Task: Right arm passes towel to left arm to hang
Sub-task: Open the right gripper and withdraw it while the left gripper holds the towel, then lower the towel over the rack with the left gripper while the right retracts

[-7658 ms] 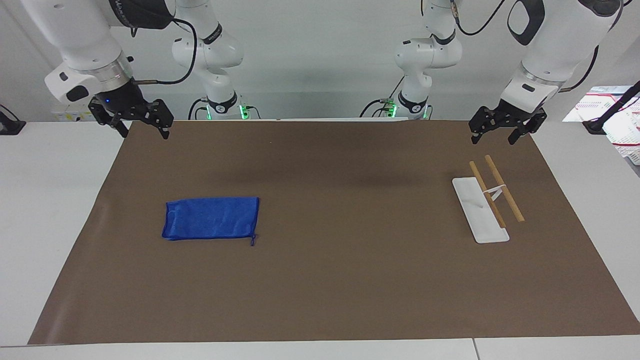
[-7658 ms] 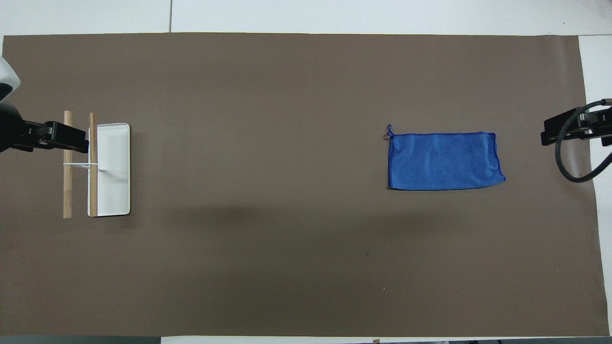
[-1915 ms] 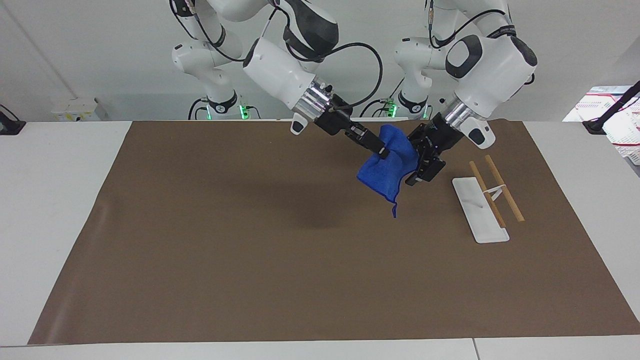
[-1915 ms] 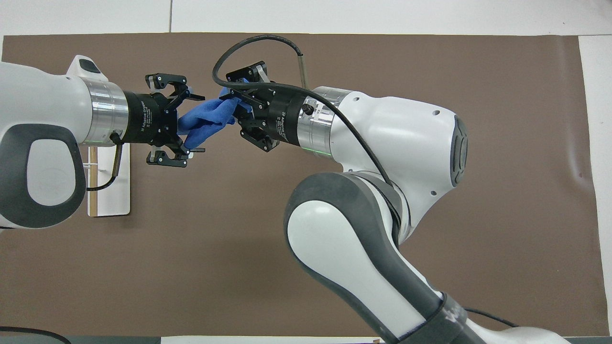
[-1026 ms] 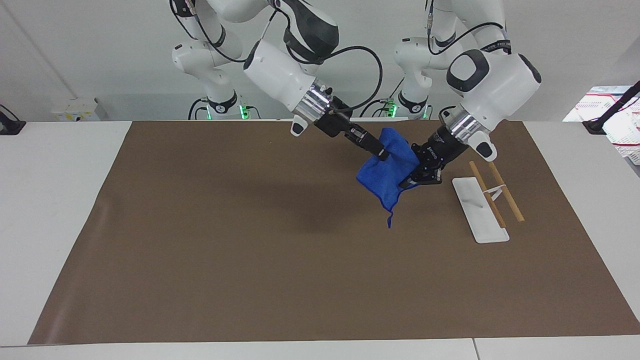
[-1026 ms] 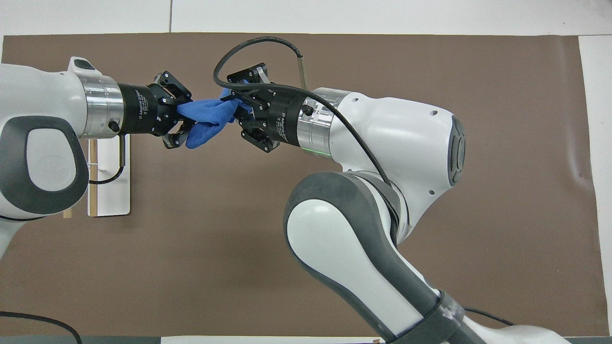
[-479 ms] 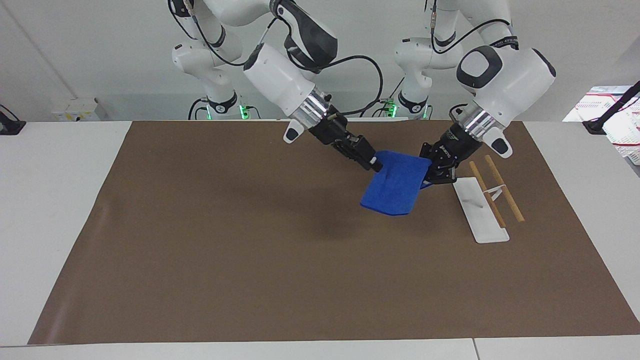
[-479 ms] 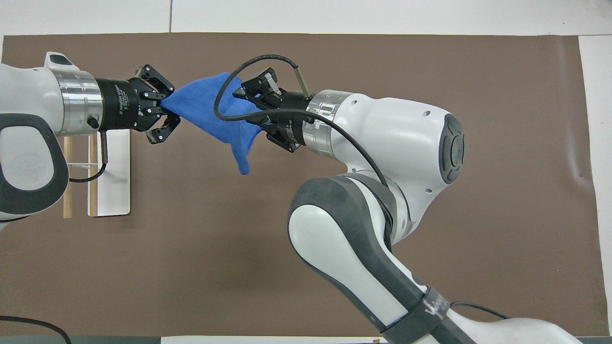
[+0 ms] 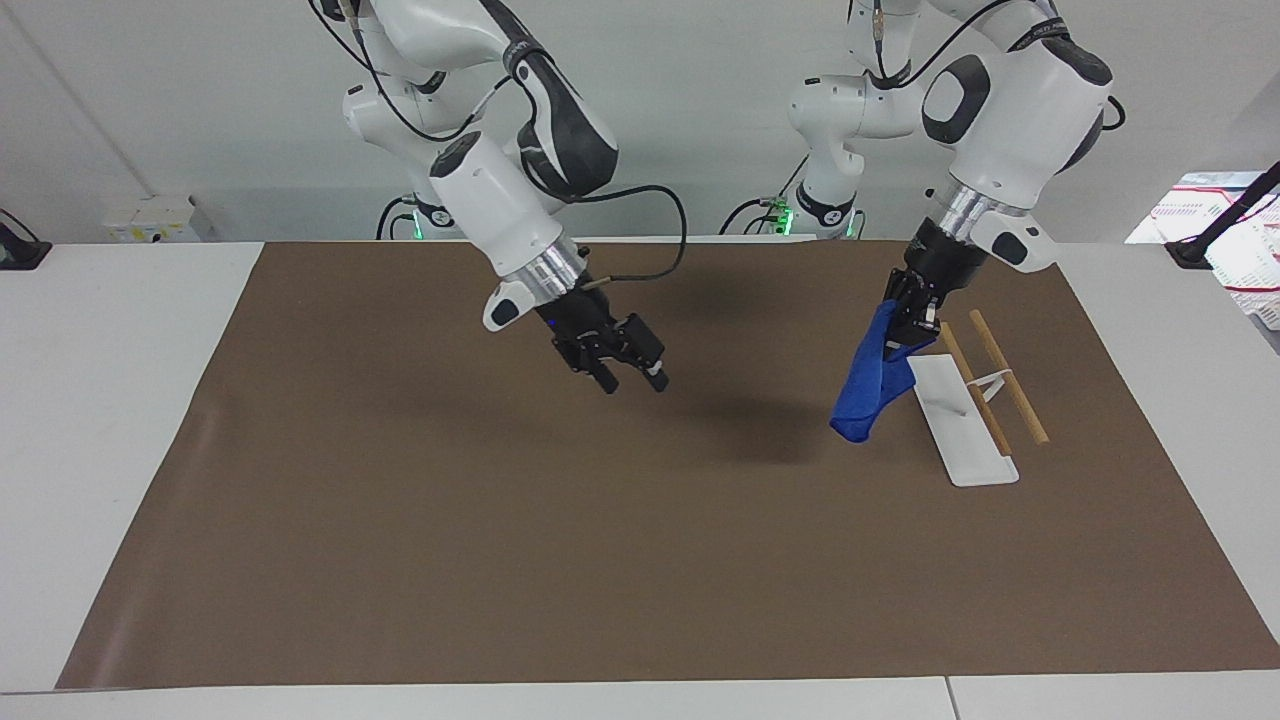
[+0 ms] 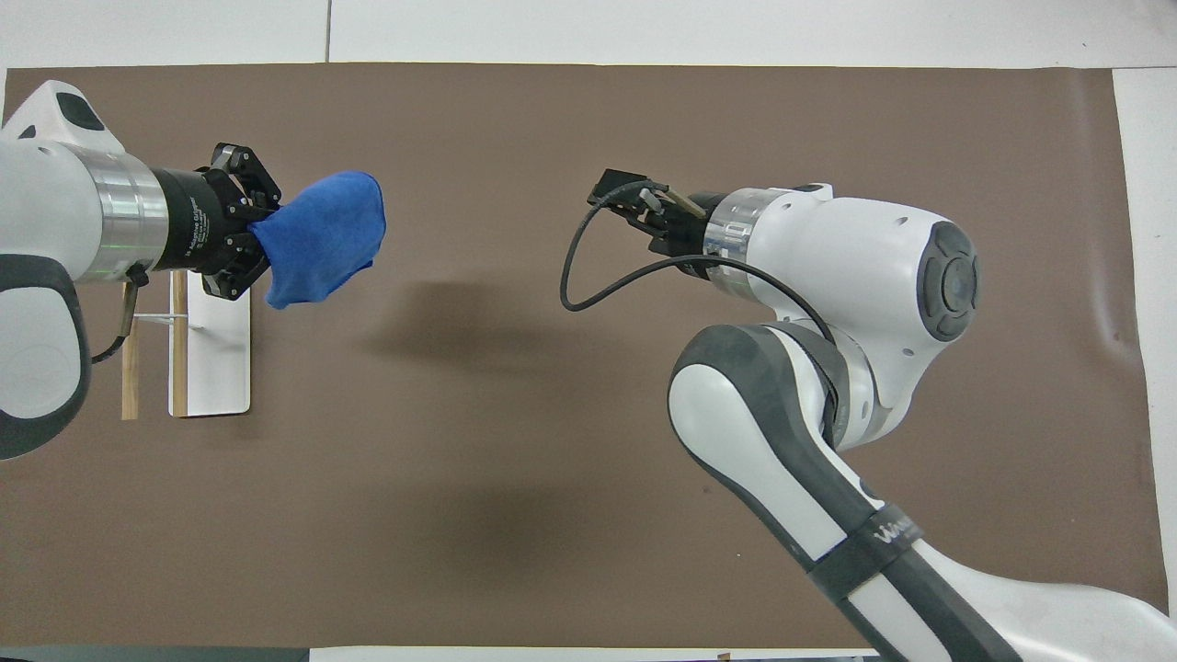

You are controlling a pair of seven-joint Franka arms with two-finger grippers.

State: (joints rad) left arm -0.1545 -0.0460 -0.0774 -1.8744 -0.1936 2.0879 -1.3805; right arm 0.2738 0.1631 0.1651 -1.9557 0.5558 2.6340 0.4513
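The towel [image 9: 872,385] hangs lengthwise, straight down, pinched at its top by the left gripper [image 9: 911,325] just beside the white rack [image 9: 960,425]. The right gripper [image 9: 630,378], fingers parted and holding nothing, is over the brown mat [image 9: 500,520], well apart from the rack.

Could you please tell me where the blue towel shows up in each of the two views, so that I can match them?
Facing view: the towel hangs from the left gripper, beside the white rack, at the picture's right.
Overhead view: the towel is at the picture's left, in the left gripper.
Shared landmark: the rack.
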